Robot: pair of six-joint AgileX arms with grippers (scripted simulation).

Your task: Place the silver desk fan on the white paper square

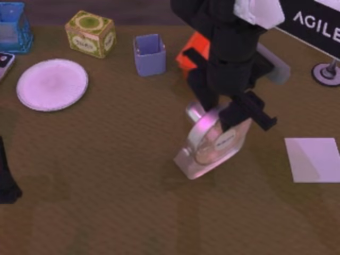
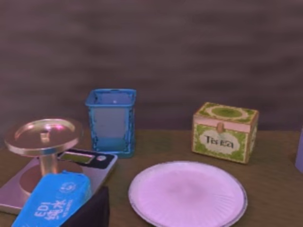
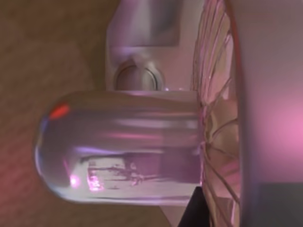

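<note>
A brown tabletop [image 1: 106, 202] is seen from above, with a black robot arm reaching down over its middle. The right claw [image 1: 234, 114] sits at the upper edge of the silver desk fan [image 1: 212, 143], its black fingers [image 1: 260, 112] on either side of the fan's round head, so it seems to be grasping the fan, though the arm hides the contact itself. The fan is near the middle of the tabletop, its pale pinkish face with a small dark label turned up toward the overhead camera and its small base toward the lower left. From the right wrist camera, the fan's rounded shiny rear knob [image 3: 123, 146] fills the view, with the wire grille of the head beside it. The white paper square [image 1: 313, 159] lies flat at the right edge of the tabletop, well apart from the fan and bare. The left claw [image 1: 8, 186] is parked at the far left edge; I cannot tell whether it is released or clenched. Along the back stand a blue container [image 1: 13, 26], a green and cream tea box [image 1: 90, 33], a lilac cup [image 1: 149, 54] and an orange object [image 1: 192, 53] half hidden by the arm. A round white plate [image 1: 52, 84] lies at the left. The left wrist camera also shows a kitchen scale [image 2: 45, 156].
</note>
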